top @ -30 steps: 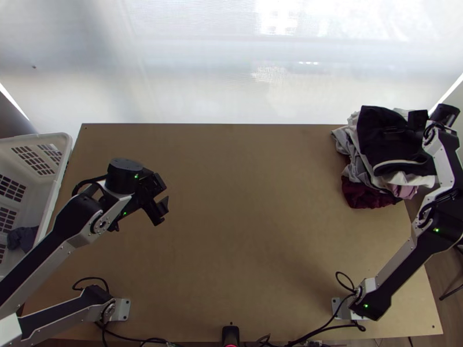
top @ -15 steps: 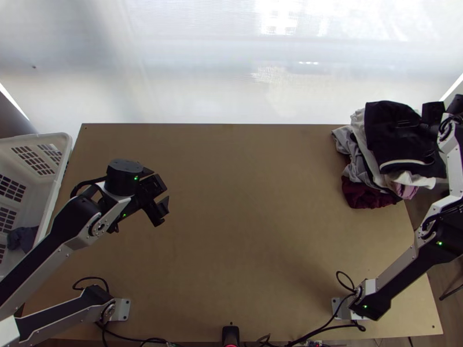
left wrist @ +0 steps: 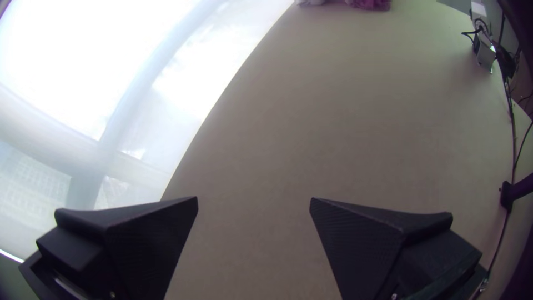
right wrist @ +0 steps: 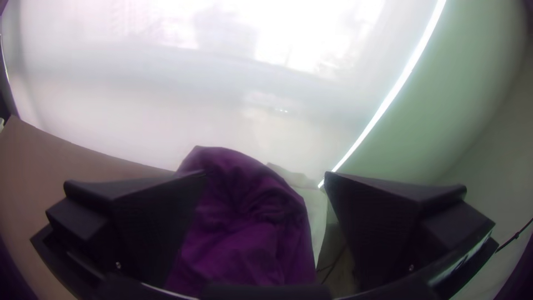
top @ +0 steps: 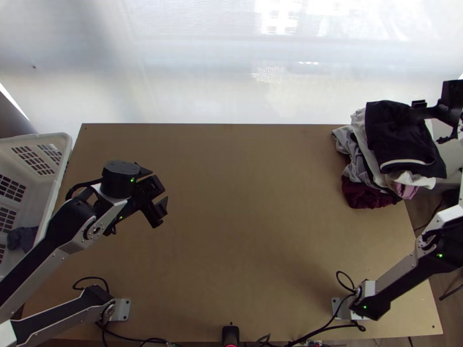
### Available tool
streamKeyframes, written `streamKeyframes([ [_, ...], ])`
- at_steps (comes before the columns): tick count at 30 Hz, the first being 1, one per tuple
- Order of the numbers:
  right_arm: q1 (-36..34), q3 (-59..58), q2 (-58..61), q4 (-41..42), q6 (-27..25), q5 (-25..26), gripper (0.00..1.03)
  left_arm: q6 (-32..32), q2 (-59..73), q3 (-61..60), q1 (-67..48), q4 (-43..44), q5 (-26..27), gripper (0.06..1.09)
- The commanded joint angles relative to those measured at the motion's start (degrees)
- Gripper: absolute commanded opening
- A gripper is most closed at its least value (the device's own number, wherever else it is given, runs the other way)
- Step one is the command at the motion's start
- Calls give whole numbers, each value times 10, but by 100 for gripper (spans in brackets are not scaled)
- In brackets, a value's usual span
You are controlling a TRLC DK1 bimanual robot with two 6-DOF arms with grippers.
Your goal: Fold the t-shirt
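Top view: left edge cuts basket (top: 49,191) | lower left edge crops left arm (top: 36,261) | right edge crops right arm (top: 399,277) | upper right, black cloth (top: 399,141) partly hides pile (top: 369,194)

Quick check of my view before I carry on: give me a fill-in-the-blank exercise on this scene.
The black garment lies on ____ of the clothes pile.
That pile is at the robot's ____ side of the table.
The white basket is at its ____ side.
The left gripper and right gripper are ____, not shut.

Missing words: top; right; left; open
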Motion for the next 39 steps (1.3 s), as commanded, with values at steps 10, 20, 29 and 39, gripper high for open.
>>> streamKeyframes([
  [10,74,-138,-281,-26,19,1,98,-40,-51,-6,0,-5,1,104],
  [20,100,-495,-545,176,11,93,98,-70,-171,-87,28,23,1,104],
  [29,151,-741,-752,313,-29,206,98,-110,-314,-190,70,61,2,104],
  [39,156,-894,-846,391,-45,211,98,-183,-454,-319,125,126,19,104],
])
